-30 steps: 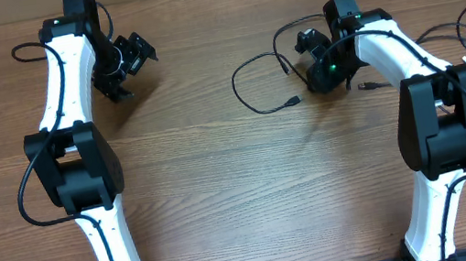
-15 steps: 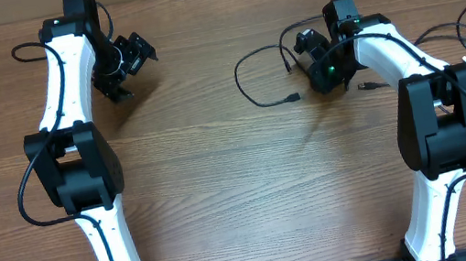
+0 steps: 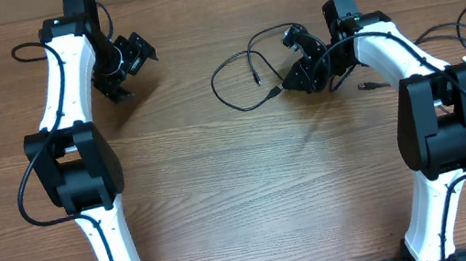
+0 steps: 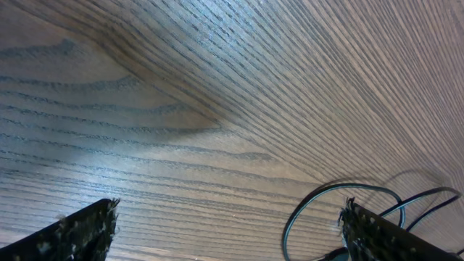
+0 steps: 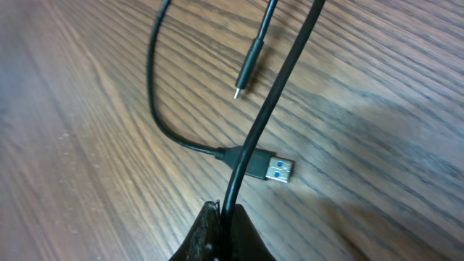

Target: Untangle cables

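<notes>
Two grippers, two different states. First, the left gripper (image 3: pixel 124 65): its jaws are spread wide with nothing between them, and the cables (image 3: pixel 214 87) lie well off to its right. Next, the right gripper (image 5: pixel 221 228): its jaws are pinched tight on one black cable (image 5: pixel 279 87), which runs out ahead of the tips. Just beyond those tips lies a USB plug (image 5: pixel 270 169). A smaller silver-tipped plug (image 5: pixel 248 69) lies farther out.

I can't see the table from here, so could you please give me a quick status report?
Left gripper open, empty. Right gripper shut on a cable. That cable crosses over a USB plug on the table. Nothing blocking.
</notes>
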